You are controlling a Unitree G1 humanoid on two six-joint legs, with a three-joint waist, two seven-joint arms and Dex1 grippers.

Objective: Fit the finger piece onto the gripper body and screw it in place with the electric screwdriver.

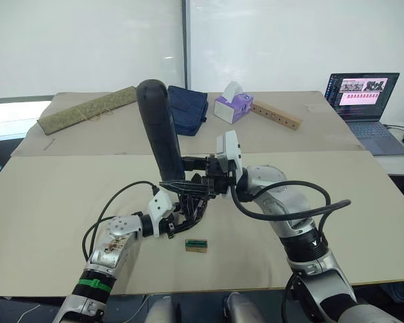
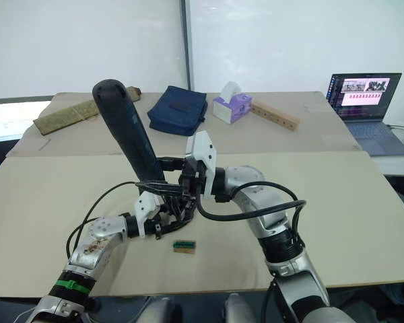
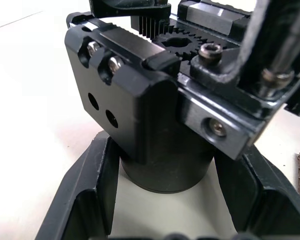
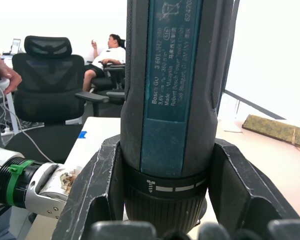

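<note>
Screwdriving looks under way: the left claw (image 1: 188,214) clamps the gripper body (image 3: 160,115) by its round base, steadying it on the desk (image 1: 54,202), while the right claw (image 1: 205,176) is closed around the electric screwdriver (image 1: 160,128), tilted bit-down onto it.

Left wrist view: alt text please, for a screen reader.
Close-up of the gripper body, its round base standing on the table between the left pincer's two black fingers. Gear teeth and screw heads show on top, with the electric screwdriver's tip at its upper edge.
</note>
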